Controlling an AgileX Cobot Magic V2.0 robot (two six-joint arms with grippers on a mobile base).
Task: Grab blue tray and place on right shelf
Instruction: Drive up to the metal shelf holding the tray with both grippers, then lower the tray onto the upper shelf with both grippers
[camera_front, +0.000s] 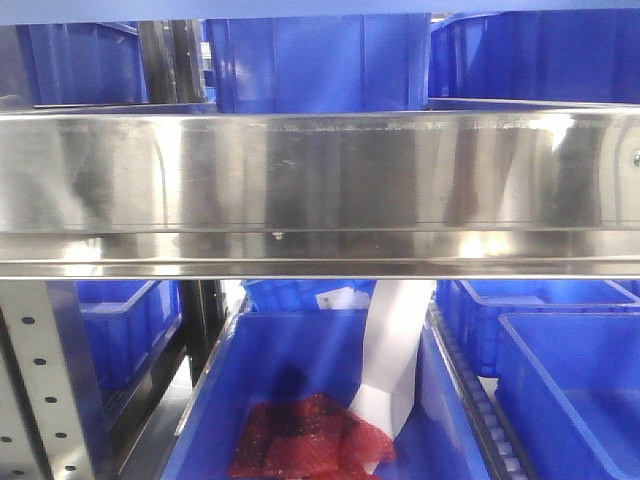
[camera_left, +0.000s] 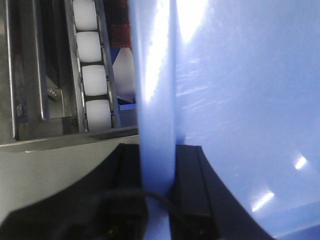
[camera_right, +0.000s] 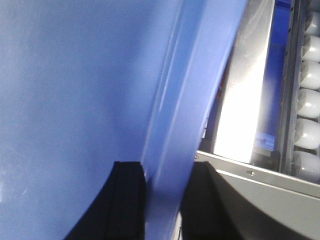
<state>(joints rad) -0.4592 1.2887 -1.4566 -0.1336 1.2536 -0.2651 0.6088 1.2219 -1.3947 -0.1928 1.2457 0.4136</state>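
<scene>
Right up close, the left fingers are drawn in on the flared rim of the blue tray, one on each side with the rim pinched between them. The right fingers grip the opposite rim the same way, so the tray hangs between the two arms, off any surface. Just past each grip runs a track of white rollers. Beyond that stands the right shelf, its broad steel front rail across the view, with deep blue bins above and below it and a red mesh bag lying in the nearest one.

The hold is on thin, glossy rim only, so I would worry about it sliding out, or the tray twisting if one arm leads the other. A wide tray could also catch that front rail on the way in.

The front view shows only a strip of the tray and no arms, so I cannot tell the tray's height against the shelf. Both wrist views cut off most of the tray.
</scene>
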